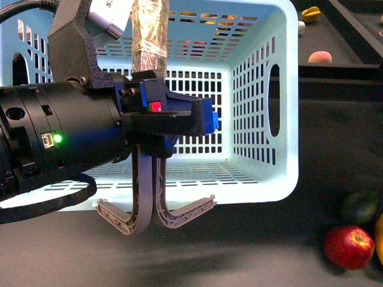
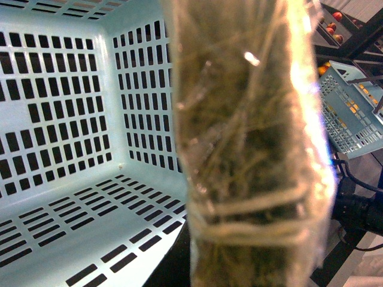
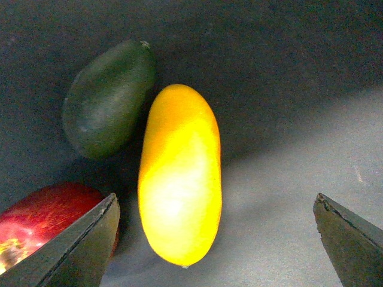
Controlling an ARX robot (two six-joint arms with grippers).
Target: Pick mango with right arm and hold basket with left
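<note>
The pale aqua basket [image 1: 257, 185] fills the middle of the front view, and its slotted inside [image 2: 72, 119] shows in the left wrist view. My left gripper [image 1: 154, 209] is shut on the basket's handle, whose beige ribbed ends hang at the near rim. The basket's wrapped brown handle [image 2: 251, 149] sits blurred right in front of that wrist camera. The yellow-orange mango [image 3: 179, 179] lies on the dark table, only a sliver of it [image 1: 380, 239] in the front view. My right gripper [image 3: 215, 245] is open above it, the mango's end between its fingers and nearer one of them.
A dark green fruit [image 3: 108, 98] touches the mango's side, and a red apple [image 3: 48, 221] lies by one right finger. Both fruits [image 1: 359, 206] [image 1: 349, 246] sit right of the basket. More fruit [image 1: 319, 57] rests on a dark shelf behind. Another aqua basket [image 2: 353, 113] stands beyond.
</note>
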